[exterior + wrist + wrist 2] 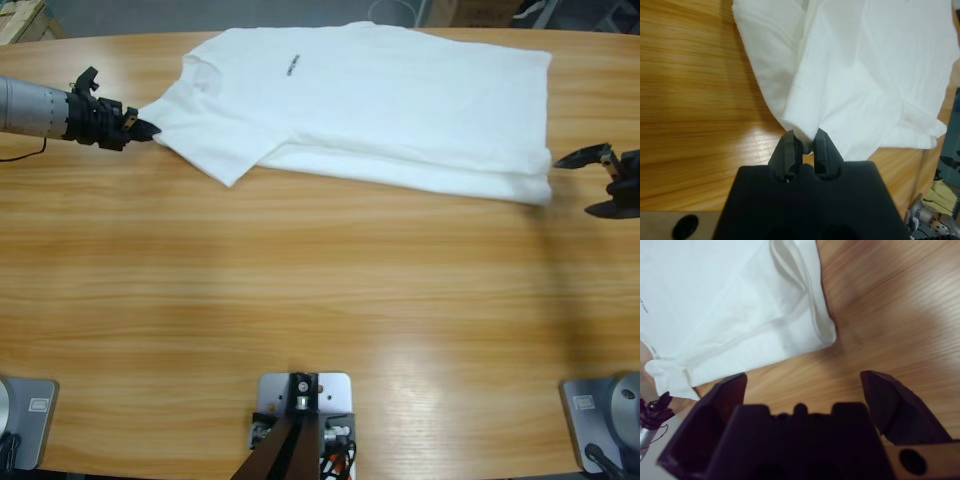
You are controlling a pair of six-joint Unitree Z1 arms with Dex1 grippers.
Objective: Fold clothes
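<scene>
Fingers on the left arm (803, 141) are clenched on a sleeve corner of the shirt (380, 100), likely so the sleeve can be drawn over the body for a fold. Those on the right arm (805, 390) are spread wide and hold nothing — they sit just off the hem corner at the other end, probably poised to take it.

The shirt lies across the far half of the bench (320, 300), white, short-sleeved, mostly flat, with small black print on the chest. Its near long edge shows a doubled layer — seemingly one side is already turned under or over.
</scene>
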